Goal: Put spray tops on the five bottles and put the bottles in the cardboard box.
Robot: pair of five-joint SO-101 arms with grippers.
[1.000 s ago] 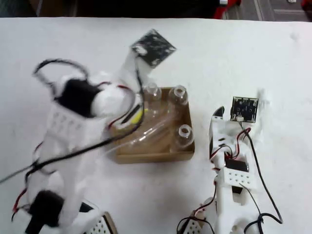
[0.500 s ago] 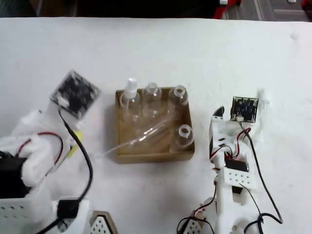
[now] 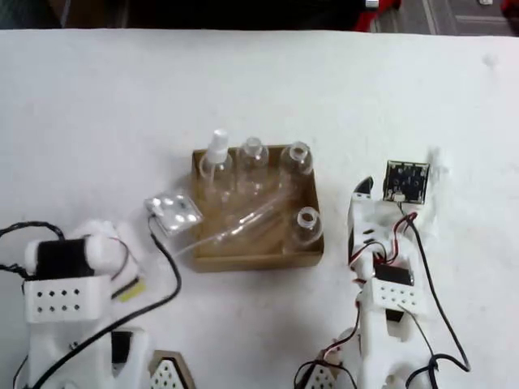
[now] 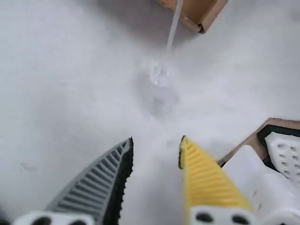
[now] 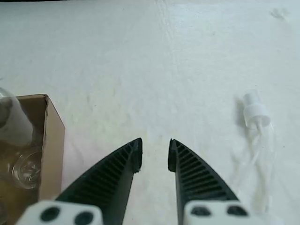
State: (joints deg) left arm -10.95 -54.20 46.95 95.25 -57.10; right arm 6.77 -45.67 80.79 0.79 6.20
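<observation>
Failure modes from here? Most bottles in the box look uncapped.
1. Three uncapped bottles stand crowded in the cardboard box beside a capped bottle; capping them there may topple one.
2. A clear tube trails over the box edge onto the table ahead of the open left gripper; it may snag.
3. The spray top near the right gripper lies flat on the table; its thin tube might bend on pickup.

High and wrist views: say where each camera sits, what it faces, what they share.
High view: fixed overhead, looking down on the cardboard box, left arm and right arm.
Left wrist view: on that arm, facing the table past the left tool.
Right wrist view: on that arm, facing a spray top past the right tool.
Shared: all show the cardboard box.
</observation>
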